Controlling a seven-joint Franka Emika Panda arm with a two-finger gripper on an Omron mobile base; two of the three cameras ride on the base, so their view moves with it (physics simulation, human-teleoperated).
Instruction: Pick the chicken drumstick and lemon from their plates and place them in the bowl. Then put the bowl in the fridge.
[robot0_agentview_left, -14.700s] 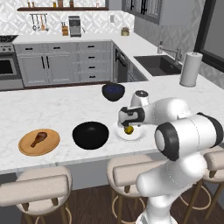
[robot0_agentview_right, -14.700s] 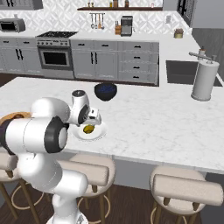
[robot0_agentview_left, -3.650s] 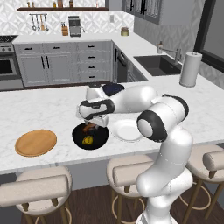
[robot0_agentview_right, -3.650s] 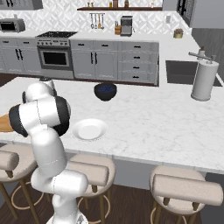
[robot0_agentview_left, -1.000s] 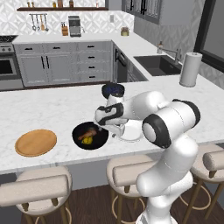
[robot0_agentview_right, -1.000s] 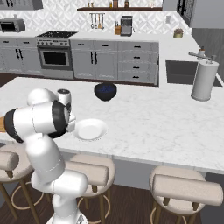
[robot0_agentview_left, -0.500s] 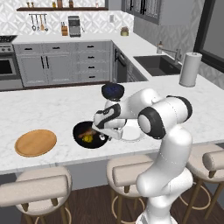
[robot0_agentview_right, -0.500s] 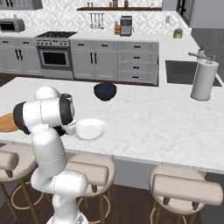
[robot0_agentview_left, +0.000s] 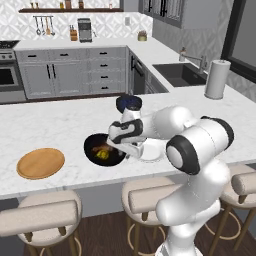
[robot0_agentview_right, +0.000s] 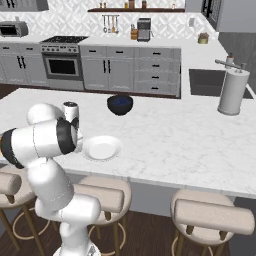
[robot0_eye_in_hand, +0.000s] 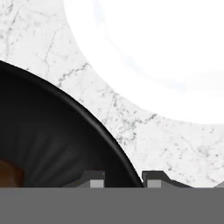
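Observation:
The black bowl (robot0_agentview_left: 91, 145) is held just above the marble counter near its front edge, with the chicken drumstick (robot0_agentview_left: 101, 148) and the lemon (robot0_agentview_left: 104, 155) inside. My gripper (robot0_agentview_left: 123, 148) is down at the bowl's right rim. In the hand view, my gripper (robot0_eye_in_hand: 123, 178) has one tip inside the bowl (robot0_eye_in_hand: 57, 131) and one outside, closed narrowly across the rim. A brown bit of the drumstick (robot0_eye_in_hand: 8, 173) shows at the left edge. The bare white plate (robot0_agentview_left: 152, 151) lies just right of the bowl, and the bare wooden plate (robot0_agentview_left: 41, 162) lies to its left. The fridge is out of view.
A small dark blue bowl (robot0_agentview_left: 129, 103) stands behind the black bowl. A paper towel roll (robot0_agentview_left: 217, 79) stands at the counter's far right by the sink. Padded stools (robot0_agentview_left: 40, 215) line the counter's near side. The white plate (robot0_agentview_right: 101, 148) lies beside my arm.
My jaws have gone from wide open to nearly closed across the bowl's right rim. The hand has risen, gripping that rim. The plates have stayed in place, but the bowl has been lifted a little.

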